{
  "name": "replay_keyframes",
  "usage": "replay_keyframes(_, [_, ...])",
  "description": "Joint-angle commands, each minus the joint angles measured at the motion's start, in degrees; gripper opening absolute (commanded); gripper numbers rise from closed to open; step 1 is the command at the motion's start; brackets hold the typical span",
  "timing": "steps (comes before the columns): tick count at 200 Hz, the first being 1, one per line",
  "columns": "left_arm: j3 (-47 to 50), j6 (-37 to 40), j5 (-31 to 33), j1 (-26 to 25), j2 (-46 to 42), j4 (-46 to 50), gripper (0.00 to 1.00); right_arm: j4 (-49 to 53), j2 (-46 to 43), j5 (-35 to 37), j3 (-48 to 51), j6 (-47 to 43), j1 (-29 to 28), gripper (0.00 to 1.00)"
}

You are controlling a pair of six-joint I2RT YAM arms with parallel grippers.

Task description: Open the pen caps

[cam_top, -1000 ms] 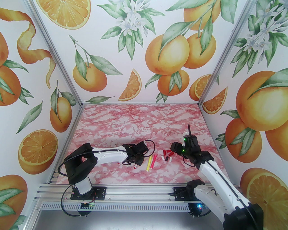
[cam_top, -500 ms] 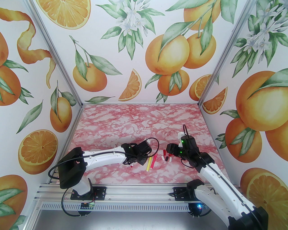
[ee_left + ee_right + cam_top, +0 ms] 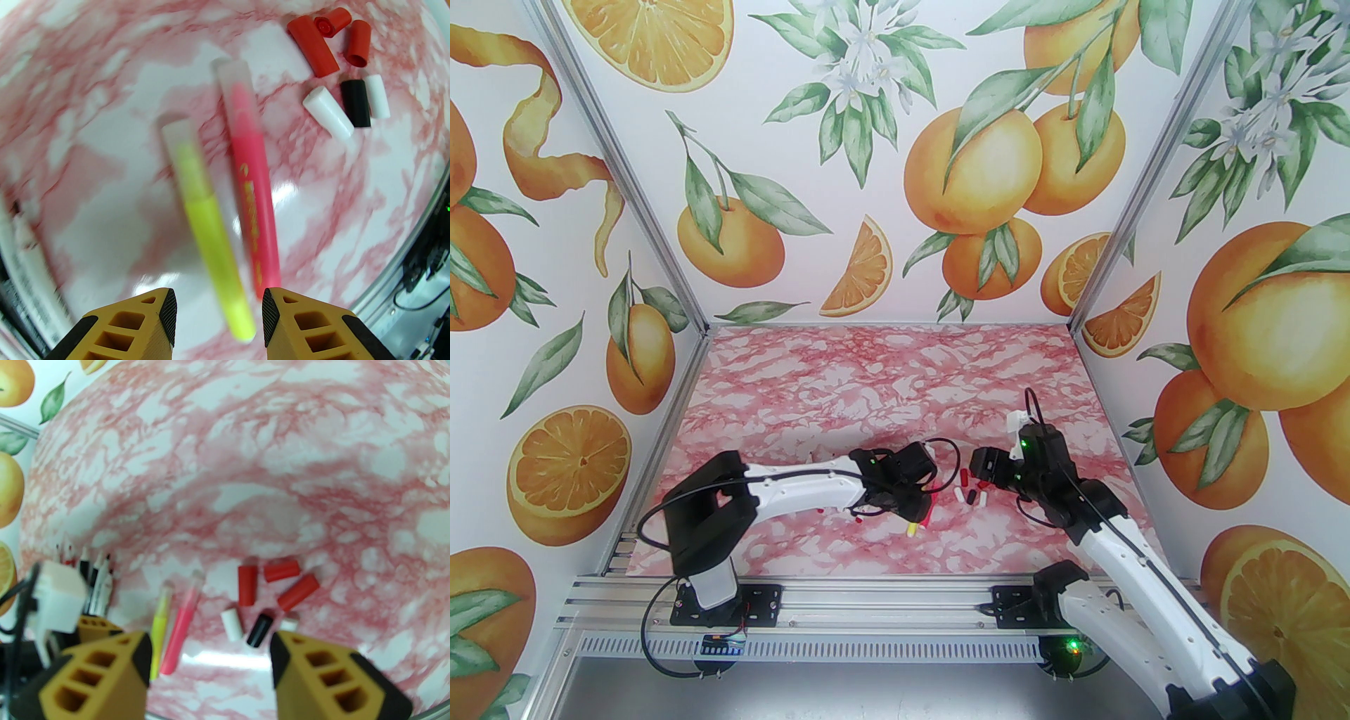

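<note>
White pens (image 3: 37, 267) at far left, my left jaws parted and empty over the yellow pen (image 3: 211, 232) and pink pen (image 3: 255, 211), both capped, side by side toward the tabletop's (image 3: 872, 365) near edge, loose caps (image 3: 328, 112) just right of them, my right jaws wide, empty, by the caps.
</note>
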State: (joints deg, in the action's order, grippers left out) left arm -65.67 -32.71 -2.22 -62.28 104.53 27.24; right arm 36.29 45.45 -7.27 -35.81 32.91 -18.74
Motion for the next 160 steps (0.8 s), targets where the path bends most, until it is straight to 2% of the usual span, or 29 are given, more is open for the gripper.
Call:
replay_keyframes(1, [-1.86,-1.09,-1.12,-0.04,1.73,-1.24,0.45,0.73,-0.65,1.04,-0.6,-0.14,-0.33,0.61])
replay_keyframes(74, [-3.93,-0.35,1.44,-0.28,6.11,1.57,0.38,0.91,-1.1,1.12,-0.05,-0.2,-0.32,0.61])
replay_keyframes(134, [-8.92,4.07,14.65,-2.8,11.37,13.55,0.34,0.39,-1.16,0.59,-0.06,0.25,-0.33,0.61])
replay_keyframes(160, [-8.64,4.76,16.12,-3.15,11.63,14.14,0.3,-0.37,-0.98,0.16,0.22,0.57,-0.33,0.61])
